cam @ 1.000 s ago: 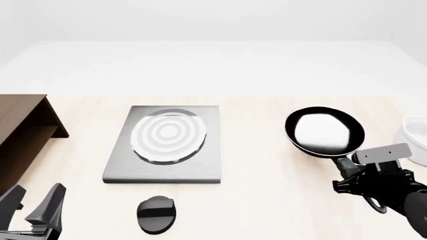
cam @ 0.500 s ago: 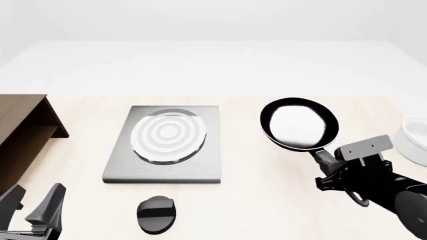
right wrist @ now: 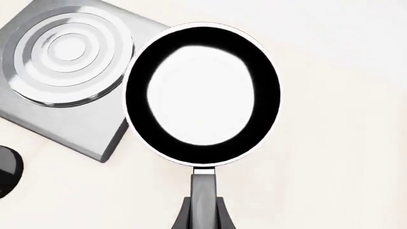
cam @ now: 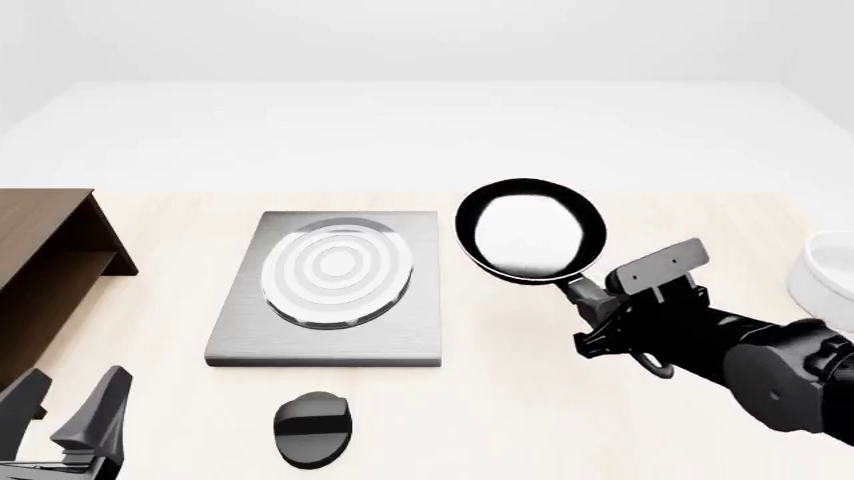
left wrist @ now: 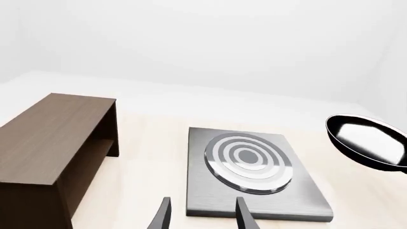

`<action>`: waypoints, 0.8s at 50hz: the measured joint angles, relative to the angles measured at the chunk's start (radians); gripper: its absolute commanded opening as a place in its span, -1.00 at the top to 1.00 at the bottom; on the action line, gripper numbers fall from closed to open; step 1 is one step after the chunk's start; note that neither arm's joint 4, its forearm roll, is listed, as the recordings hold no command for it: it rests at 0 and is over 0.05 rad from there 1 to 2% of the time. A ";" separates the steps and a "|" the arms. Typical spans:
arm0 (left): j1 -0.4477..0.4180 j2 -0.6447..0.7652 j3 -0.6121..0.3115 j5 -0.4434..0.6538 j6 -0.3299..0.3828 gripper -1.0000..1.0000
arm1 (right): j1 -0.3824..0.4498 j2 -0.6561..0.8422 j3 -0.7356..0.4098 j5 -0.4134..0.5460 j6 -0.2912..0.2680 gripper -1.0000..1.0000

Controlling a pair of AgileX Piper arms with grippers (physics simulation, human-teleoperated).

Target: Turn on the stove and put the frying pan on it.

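Observation:
The frying pan [cam: 531, 231] [right wrist: 202, 93] [left wrist: 369, 141], round and black with a glossy inside, hangs in the air just right of the stove. My right gripper [cam: 597, 312] [right wrist: 203, 210] is shut on its thin handle. The stove [cam: 334, 288] [left wrist: 254, 174] [right wrist: 57, 71] is a flat grey plate with a ringed silver burner [cam: 338, 269]. Its black oval knob [cam: 311, 428] [right wrist: 6, 171] lies on the table in front of the plate. My left gripper [cam: 70, 412] [left wrist: 202, 214] rests open at the near left, with nothing between its fingers.
A dark brown wooden shelf [cam: 47, 255] [left wrist: 51, 143] stands at the left. The rim of a white bowl [cam: 827, 275] shows at the right edge. The table [cam: 534, 400] is pale wood.
My right gripper has carried the frying pan leftward and a little farther back, from near the bowl to just beside the stove. The left arm has stayed still.

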 measured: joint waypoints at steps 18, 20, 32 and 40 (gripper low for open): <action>-0.002 0.000 0.000 0.001 0.004 -1.00 | 0.099 0.107 -0.080 -0.036 0.018 1.00; -0.002 0.000 0.000 0.001 0.004 -1.00 | 0.108 0.117 -0.088 -0.039 0.020 1.00; -0.003 0.000 0.000 -0.001 0.005 -1.00 | 0.166 0.174 -0.136 -0.049 0.028 1.00; -0.002 0.000 0.000 -0.003 0.004 -1.00 | 0.207 0.214 -0.177 -0.051 0.032 1.00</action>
